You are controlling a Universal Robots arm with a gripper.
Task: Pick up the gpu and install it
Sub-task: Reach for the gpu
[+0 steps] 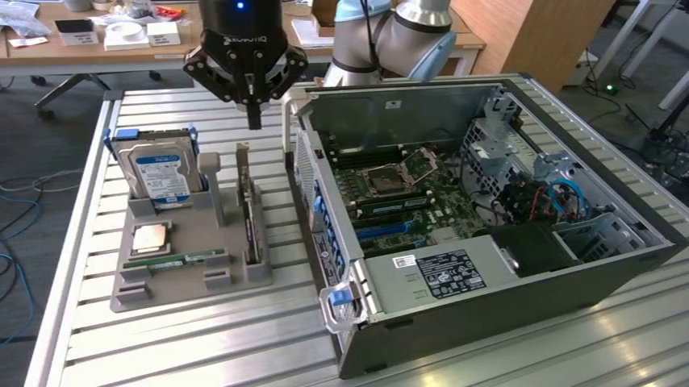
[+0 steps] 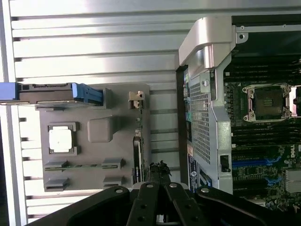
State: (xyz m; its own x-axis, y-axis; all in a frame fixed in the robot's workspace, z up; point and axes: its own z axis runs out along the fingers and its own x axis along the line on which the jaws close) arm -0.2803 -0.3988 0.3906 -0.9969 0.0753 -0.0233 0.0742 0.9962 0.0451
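Note:
The gpu (image 1: 250,218) is a thin dark card standing on its edge in a slot of the grey holder (image 1: 177,290), with its pale metal bracket at the far end. In the wrist view the gpu (image 2: 137,155) shows edge-on. My gripper (image 1: 255,119) hangs above the far end of the card, well clear of it, fingers shut together with nothing between them. In the wrist view the gripper (image 2: 160,170) closes to a point over the table slats beside the card. The open computer case (image 1: 603,266) lies on the exterior view's right, its motherboard (image 1: 409,193) exposed.
A silver hard drive (image 1: 161,171) with a blue label stands in the holder's far corner. A square processor (image 1: 148,238) and a green memory stick (image 1: 177,260) lie in the holder. The case's raised side wall (image 2: 207,42) stands close beside the holder. Desks with clutter stand behind.

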